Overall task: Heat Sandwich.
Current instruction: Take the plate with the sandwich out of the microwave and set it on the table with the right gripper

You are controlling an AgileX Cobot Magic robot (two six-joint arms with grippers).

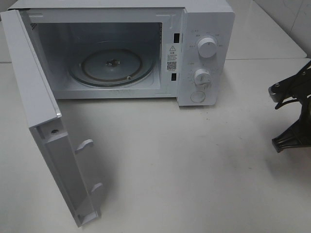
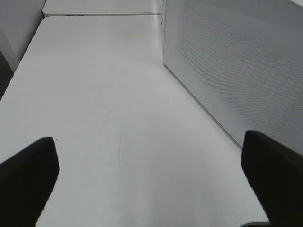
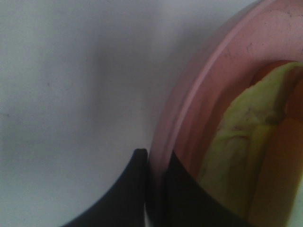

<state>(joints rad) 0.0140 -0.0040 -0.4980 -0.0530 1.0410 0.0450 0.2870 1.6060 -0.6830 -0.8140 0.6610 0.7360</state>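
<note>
Sandwich (image 3: 251,156) lies on a round pink plate (image 3: 199,94), seen only by the right wrist camera: a pale yellow-green layer against tan-orange bread, filling the inner part of the plate. The right gripper (image 3: 156,189) has its two dark fingers (image 3: 128,194) pressed together on the plate's rim, one on the outside and one on the inside, beside the sandwich. Plate and sandwich do not show in the high view; there only part of the right arm (image 1: 294,111) appears, well to the right of the microwave (image 1: 146,48).

The microwave stands on the white table (image 1: 194,170) with its door (image 1: 48,126) swung wide toward the front, showing the glass turntable (image 1: 112,65) inside the cavity. Two round knobs (image 1: 207,47) sit on the panel right of the cavity.

The left gripper (image 2: 151,184) hangs over the bare table beside the microwave's open door, its fingers wide apart, nothing between them.
</note>
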